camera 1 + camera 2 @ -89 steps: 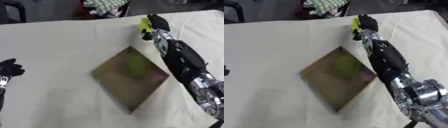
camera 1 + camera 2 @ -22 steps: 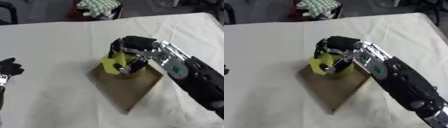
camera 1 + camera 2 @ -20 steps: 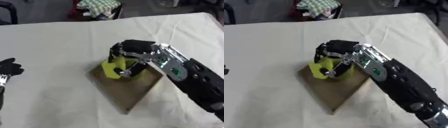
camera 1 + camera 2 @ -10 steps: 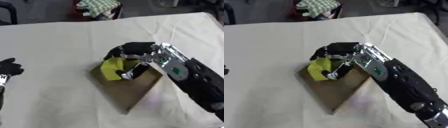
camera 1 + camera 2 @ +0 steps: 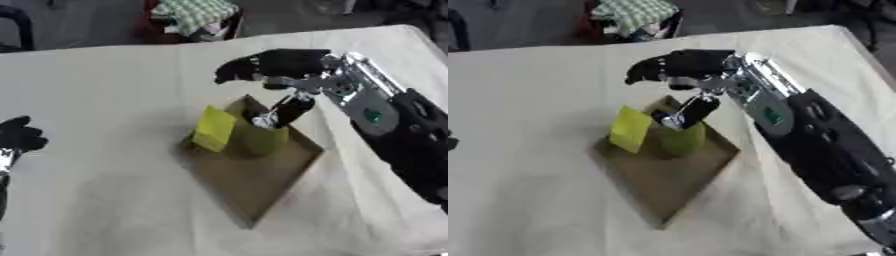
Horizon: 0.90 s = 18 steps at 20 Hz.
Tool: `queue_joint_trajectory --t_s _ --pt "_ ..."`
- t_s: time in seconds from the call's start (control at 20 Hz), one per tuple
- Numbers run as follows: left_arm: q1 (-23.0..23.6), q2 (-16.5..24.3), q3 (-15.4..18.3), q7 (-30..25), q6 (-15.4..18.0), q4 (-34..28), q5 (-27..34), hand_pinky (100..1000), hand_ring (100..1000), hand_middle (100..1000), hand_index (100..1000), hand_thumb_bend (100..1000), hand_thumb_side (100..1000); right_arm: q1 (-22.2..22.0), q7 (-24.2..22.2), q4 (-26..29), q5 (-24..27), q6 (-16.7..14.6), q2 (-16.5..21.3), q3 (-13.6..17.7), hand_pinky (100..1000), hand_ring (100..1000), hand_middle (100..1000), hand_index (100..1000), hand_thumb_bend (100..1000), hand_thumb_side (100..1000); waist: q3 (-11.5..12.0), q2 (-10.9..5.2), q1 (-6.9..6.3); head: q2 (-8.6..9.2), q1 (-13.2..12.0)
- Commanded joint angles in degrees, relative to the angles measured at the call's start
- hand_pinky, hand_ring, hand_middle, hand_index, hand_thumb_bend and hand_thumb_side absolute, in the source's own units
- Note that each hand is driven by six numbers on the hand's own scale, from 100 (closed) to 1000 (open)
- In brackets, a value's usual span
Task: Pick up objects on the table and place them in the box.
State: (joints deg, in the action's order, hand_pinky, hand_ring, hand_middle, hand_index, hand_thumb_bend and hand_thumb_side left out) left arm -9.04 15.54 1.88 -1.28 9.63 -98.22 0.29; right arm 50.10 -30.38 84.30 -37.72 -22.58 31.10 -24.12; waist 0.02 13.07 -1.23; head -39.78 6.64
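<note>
Cream tablecloth (image 5: 105, 80); right robot hand (image 5: 273, 65) spread over box (image 5: 262, 175) (palm down).

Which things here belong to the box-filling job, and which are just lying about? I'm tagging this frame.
Job: brown box; yellow block at its far-left wall; green round object inside; right hand open above them.
Lying about: checked cloth bundle beyond the table; idle left hand at the left edge.

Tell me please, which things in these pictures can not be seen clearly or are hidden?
- Green object in the box: its kind is blurred; the right thumb covers its top.
- Right hand: whether its thumb touches the green object.
- Left hand: mostly cut by the left edge, both views.
- Checked cloth: top cut off.
</note>
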Motion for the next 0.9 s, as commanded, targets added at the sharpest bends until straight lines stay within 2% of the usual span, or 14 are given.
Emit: queue_joint_trajectory --t_s 0.05,0.4,0.55,0.9 --pt "-0.2 1.5 0.6 0.2 -0.1 -0.6 -0.1 724 639 609 809 262 791 1.8 2.2 2.6 -0.1 0.7 3.9 2.8 893 931 960 988 100 234 -0.2 -1.16 0.11 -0.21 -0.2" --pt "-0.2 1.5 0.7 0.3 -0.1 -0.6 -0.2 724 640 609 808 256 796 -0.4 11.1 6.8 1.6 4.2 7.5 10.0 852 891 929 983 100 191 -0.4 -1.10 0.13 -0.24 -0.7" --pt "-0.2 1.5 0.7 0.3 0.0 -0.7 -0.2 725 641 610 808 256 797 -2.5 14.1 8.5 2.9 5.6 7.6 12.5 833 872 916 981 100 189 -0.4 -0.98 0.02 -0.14 -0.9" --pt "-0.3 1.3 0.9 0.3 0.1 -0.7 -0.3 725 643 611 807 252 797 -9.0 19.7 11.5 7.2 9.4 6.1 18.7 782 819 877 973 100 254 -0.5 -0.81 -0.26 -0.14 -1.4"
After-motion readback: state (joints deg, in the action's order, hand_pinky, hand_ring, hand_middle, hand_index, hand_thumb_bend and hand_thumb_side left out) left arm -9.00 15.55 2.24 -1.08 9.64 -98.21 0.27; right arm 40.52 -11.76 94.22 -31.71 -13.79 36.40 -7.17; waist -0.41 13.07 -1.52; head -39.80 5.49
